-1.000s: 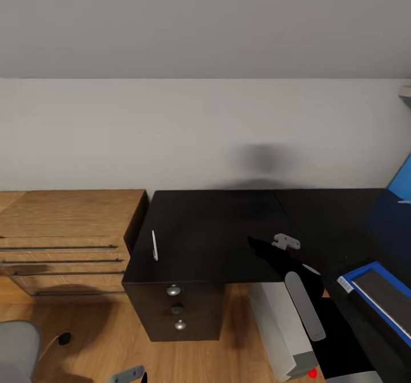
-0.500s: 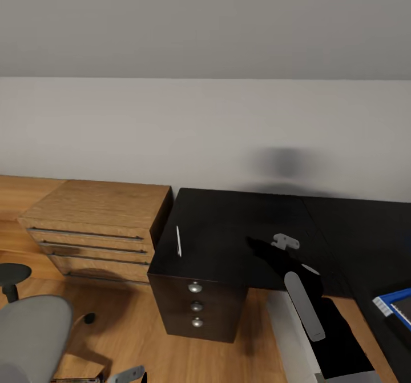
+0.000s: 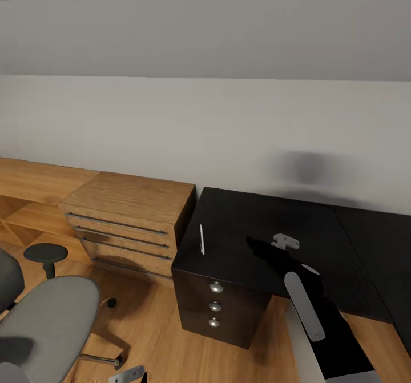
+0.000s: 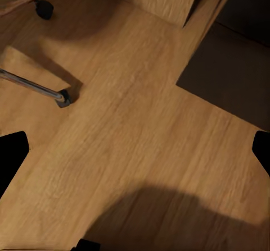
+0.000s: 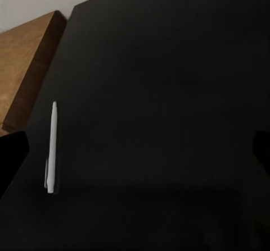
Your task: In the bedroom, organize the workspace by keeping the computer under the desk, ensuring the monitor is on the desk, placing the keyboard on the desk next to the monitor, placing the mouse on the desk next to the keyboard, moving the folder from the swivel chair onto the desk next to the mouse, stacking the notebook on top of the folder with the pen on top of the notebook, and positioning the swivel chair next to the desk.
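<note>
White pen point(image 3: 201, 240) lies on the desk's point(image 3: 274, 257) glossy black top.

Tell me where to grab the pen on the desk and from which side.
Grip the pen at mid-length, coming straight down from above with the fingers across its thin shaft. It lies flat on the black desk top near the end by the wooden dresser, so there is likely no room to get under it. The right gripper hovers over the desk nearby and looks the better placed.
</note>
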